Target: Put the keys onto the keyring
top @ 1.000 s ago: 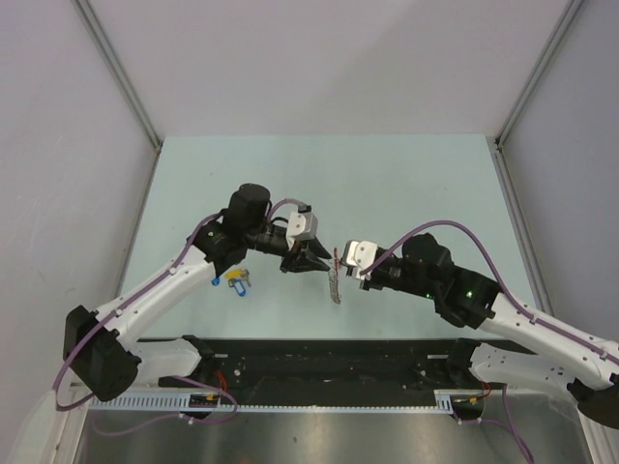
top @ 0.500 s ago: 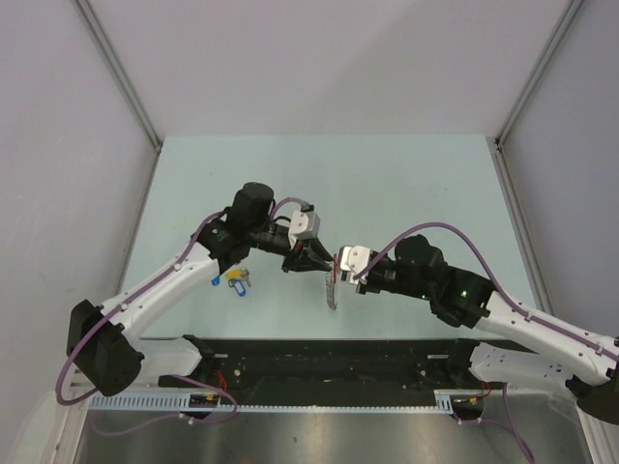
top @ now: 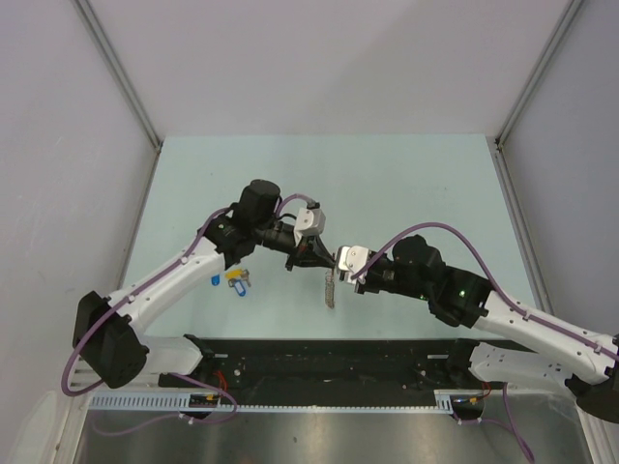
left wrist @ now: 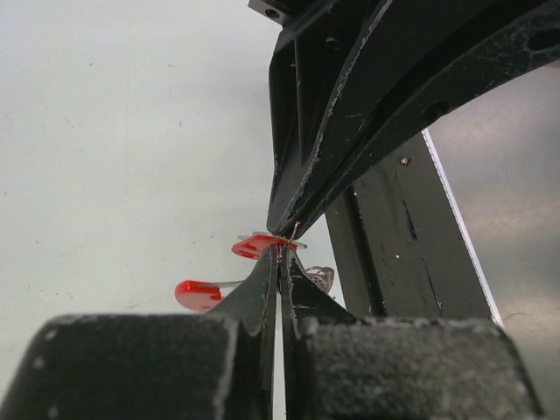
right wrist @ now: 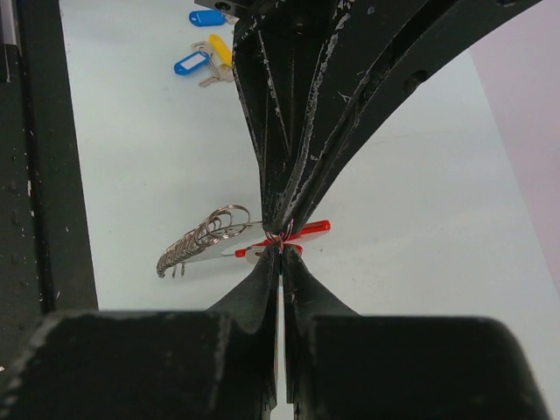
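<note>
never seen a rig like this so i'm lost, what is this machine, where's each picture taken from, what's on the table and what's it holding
It's a two-armed robot bolted at the near edge of the table, each arm ending in a two-finger pincer. The wide picture looks down from above and behind. The two close-ups come from a camera on each wrist, and the black wedges at the bottom are that wrist's own fingers. The left gripper and right gripper meet tip to tip, both shut on the keyring, a red piece with silvery loops. Blue and yellow keys lie loose on the table's left side.
</note>
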